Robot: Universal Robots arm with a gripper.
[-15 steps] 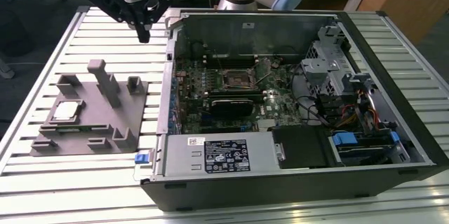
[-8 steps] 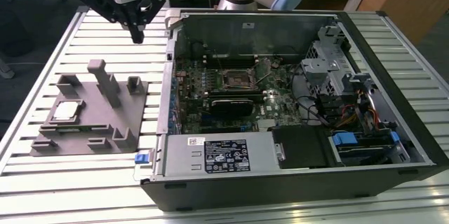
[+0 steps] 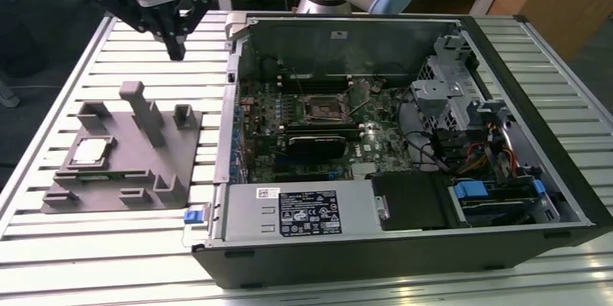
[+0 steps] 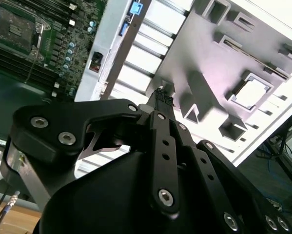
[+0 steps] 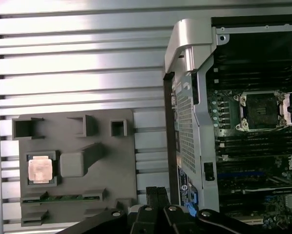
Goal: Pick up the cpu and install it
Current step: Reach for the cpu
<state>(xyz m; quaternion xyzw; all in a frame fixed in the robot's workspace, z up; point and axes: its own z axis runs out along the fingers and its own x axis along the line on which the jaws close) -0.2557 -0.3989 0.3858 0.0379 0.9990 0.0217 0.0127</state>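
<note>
While the gripper (image 3: 175, 53) hangs in the upper left of the exterior view, its two black fingers are pressed tight together and hold nothing. It is up in the air above the silver table (image 3: 57, 248), which is made of long slats.

The cpu (image 3: 91, 151) is a small square chip with a pale shiny top. It lies flat in a square pocket on the grey holder (image 3: 134, 159), at the exterior view's left. The gripper is well apart from the cpu: the chip sits lower in that picture and a bit more to the left, with the tall grey posts of the holder between them. Nothing touches the chip.

In the first wrist view the cpu (image 5: 40, 169) looks pinkish white in its pocket on the grey holder (image 5: 111, 165), and the closed fingertips (image 5: 153, 194) are off to one side of the holder, not over the chip. In the second wrist view the chip (image 4: 252, 92) glows bright past the fingertips (image 4: 163, 93).

The open computer case (image 3: 403, 256) lies just beside the holder, at the exterior view's right. Inside it, the dark square socket (image 3: 324, 108) has no chip in it
</note>
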